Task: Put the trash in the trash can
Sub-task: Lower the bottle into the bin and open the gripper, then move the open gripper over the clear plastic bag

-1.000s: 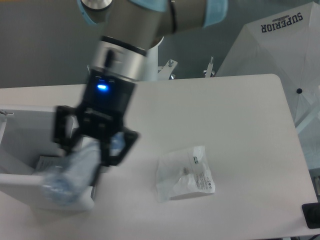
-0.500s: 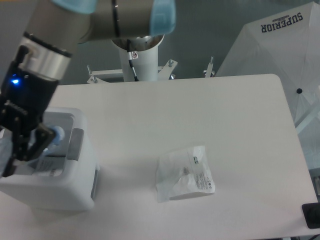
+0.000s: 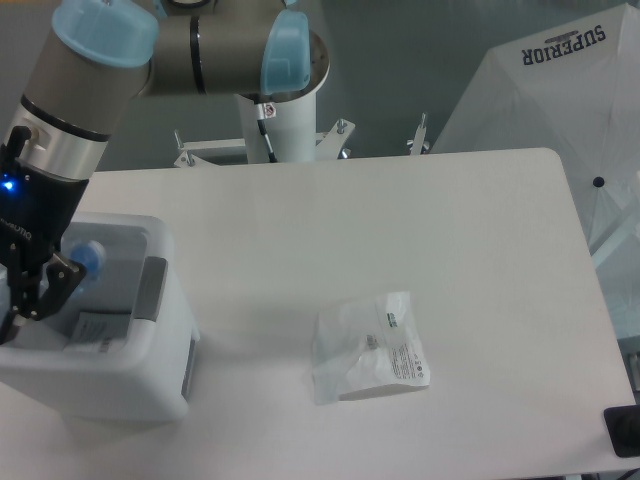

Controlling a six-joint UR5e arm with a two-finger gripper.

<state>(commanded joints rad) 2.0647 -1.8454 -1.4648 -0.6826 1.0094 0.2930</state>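
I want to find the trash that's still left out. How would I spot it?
Start at the white table and look toward its near edge, right of the big white bin. The bag lies flat there, alone on the tabletop. It is clear and crinkly with a white printed label, unlike the boxy, solid bin.

White table [image 3: 400, 220], boxy white trash can [image 3: 130, 385] at its left edge, gripper [image 3: 20, 300] over the can's opening with the blue-capped water bottle [image 3: 85, 262] beside its fingers, clear labelled plastic bag [image 3: 370, 347] lying well apart on the table, white SUPERIOR umbrella [image 3: 560, 90] at right
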